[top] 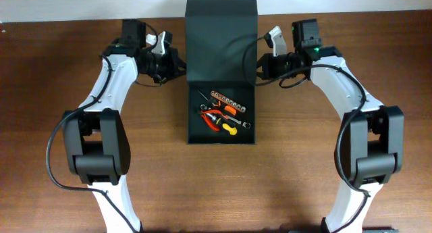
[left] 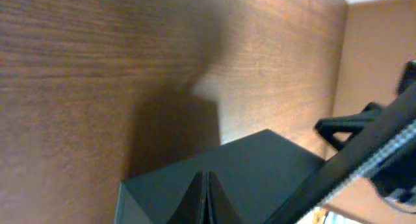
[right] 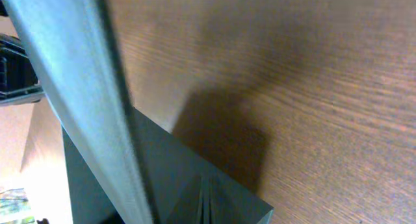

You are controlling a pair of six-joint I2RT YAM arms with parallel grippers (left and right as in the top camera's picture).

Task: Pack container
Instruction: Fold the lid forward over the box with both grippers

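The container (top: 188, 128) is a dark green-black box in the middle of the table. Its flap lid (top: 221, 37) is raised over the back half. The open front half holds several hand tools (top: 224, 115) with orange and yellow handles. My left gripper (top: 178, 65) is at the box's left side, under the lid's edge. In the left wrist view its fingers (left: 208, 201) are shut together at the raised lid's left edge. My right gripper (top: 260, 67) mirrors it on the right side. Its fingers (right: 207, 203) are shut at the raised lid's right edge.
Brown wooden table (top: 67, 71) all round the box. A pale band (right: 78, 74) crosses the right wrist view close to the camera. Both arm bases stand near the front edge, left (top: 98, 148) and right (top: 368, 145).
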